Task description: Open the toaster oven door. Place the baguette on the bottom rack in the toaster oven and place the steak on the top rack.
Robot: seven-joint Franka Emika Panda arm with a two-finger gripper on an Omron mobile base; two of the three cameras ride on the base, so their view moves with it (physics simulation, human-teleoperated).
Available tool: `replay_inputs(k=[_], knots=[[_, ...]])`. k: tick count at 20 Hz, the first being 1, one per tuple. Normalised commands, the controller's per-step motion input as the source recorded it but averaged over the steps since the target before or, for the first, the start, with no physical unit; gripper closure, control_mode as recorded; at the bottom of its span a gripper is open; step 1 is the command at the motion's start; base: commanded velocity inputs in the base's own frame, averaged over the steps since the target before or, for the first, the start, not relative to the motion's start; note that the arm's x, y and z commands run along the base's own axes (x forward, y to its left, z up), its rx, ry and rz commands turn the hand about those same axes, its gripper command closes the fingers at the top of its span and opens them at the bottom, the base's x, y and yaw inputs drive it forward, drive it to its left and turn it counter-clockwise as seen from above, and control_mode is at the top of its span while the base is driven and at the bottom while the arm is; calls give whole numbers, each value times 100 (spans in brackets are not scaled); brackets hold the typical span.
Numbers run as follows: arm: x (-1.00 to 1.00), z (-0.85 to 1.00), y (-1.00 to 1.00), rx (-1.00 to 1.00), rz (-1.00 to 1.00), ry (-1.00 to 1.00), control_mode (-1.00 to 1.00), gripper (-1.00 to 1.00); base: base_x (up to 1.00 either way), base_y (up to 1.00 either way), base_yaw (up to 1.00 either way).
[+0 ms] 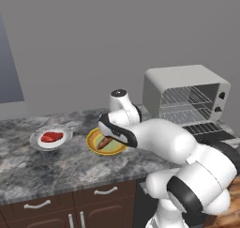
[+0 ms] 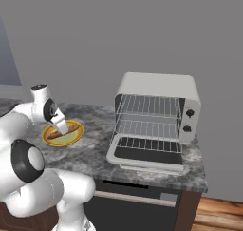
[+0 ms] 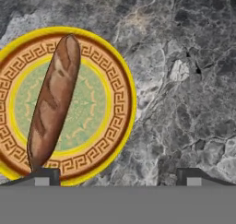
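Hand view: open tool point(image 3: 116, 176) straddles plate point(image 3: 120, 75) rim beside baguette point(image 3: 53, 101).

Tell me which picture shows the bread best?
The hand view shows the baguette best: seen close from above, whole, lying on its yellow-rimmed plate. In the left base view the arm covers part of the baguette. In the right base view the baguette is small and the hand crosses it.
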Motion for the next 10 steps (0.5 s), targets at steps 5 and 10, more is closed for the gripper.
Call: replay_inputs(k=[5,10], knots=[[42,-27,17,2,-1,0,-100,-100,0,0,0],[46,-28,13,1,-1,0,-100,-100,0,0,0]])
